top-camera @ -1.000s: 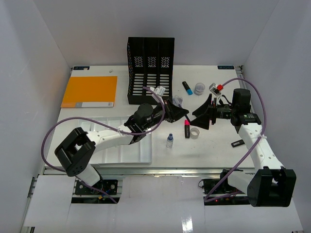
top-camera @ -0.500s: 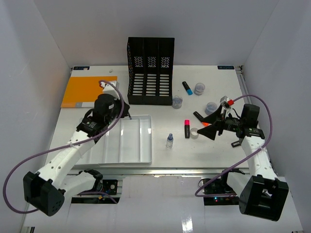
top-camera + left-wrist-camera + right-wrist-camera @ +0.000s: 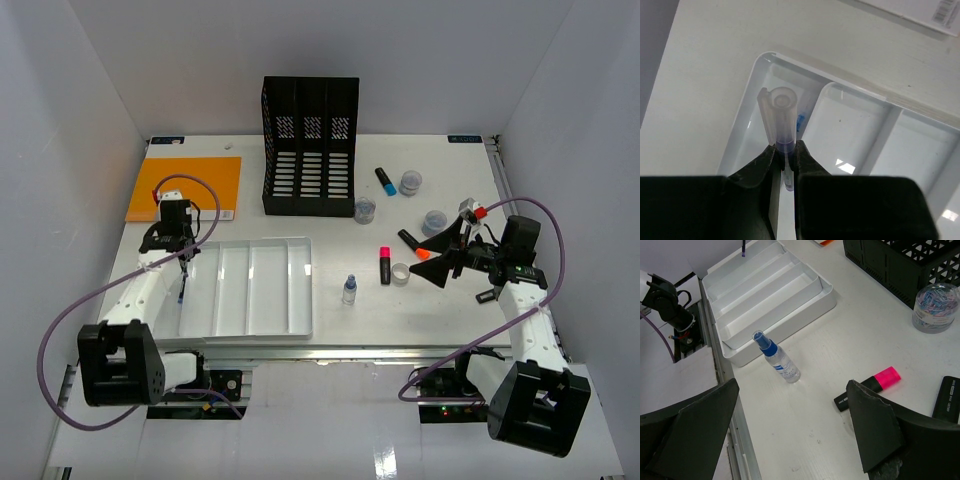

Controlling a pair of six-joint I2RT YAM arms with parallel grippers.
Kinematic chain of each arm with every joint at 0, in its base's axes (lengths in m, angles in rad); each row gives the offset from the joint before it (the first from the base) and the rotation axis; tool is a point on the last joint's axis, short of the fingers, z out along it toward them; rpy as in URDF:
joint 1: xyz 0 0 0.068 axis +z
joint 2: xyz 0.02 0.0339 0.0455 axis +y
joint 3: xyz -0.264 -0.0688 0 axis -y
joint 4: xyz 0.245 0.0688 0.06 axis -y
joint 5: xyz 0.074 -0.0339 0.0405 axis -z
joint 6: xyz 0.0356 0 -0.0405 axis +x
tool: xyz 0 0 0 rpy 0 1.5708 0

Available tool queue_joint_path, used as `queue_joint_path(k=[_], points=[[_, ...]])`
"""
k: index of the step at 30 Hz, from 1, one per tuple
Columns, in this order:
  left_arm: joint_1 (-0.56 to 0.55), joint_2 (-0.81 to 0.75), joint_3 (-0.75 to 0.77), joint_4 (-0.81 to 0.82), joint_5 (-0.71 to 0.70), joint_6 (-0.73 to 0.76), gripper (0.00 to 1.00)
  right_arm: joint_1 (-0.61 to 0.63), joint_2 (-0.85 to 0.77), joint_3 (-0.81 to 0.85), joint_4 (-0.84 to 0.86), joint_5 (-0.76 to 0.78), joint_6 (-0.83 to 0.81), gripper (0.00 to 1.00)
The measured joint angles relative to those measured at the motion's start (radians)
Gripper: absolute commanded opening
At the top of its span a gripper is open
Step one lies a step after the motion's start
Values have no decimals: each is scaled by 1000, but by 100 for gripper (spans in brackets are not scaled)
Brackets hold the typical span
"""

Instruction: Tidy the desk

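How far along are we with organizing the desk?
Done: nothing shows in the white tray yet. In hand: the left tool is shut on a clear-capped pen over the tray's end compartment. Left: the pink highlighter, spray bottle, blue highlighter and paper-clip jar are loose on the desk; the right tool hangs open.

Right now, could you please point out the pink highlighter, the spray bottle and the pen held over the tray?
pink highlighter [image 3: 868, 387]: right wrist view, mid-barrel.
spray bottle [image 3: 776, 358]: right wrist view, clear body.
pen [image 3: 781, 117]: left wrist view, clear cap.
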Motion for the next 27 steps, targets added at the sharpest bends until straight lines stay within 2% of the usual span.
queue_joint_path(k=[5,10,13,16,19,21,24,26,27], points=[[55,130,-4,41,-31,43,0,-2,2,0,0,2,-4,95],[96,171,-4,64,-54,63,0,-9,3,0,0,4,-10,95],[105,177,-4,69,-54,68,6,-17,5,0,0,4,-14,94],[107,179,-4,63,-48,69,22,-24,6,0,0,5,-17,94],[107,178,-5,50,-41,60,28,-31,7,0,0,4,-19,94],[107,176,-5,40,-34,52,37,-34,7,0,0,4,-20,94],[107,176,-6,16,-24,39,53,-42,7,0,0,4,-21,94],[107,174,-6,1,-20,32,70,-51,7,0,0,4,-21,94],[107,172,-6,-5,-19,27,74,-55,7,0,0,4,-21,94]])
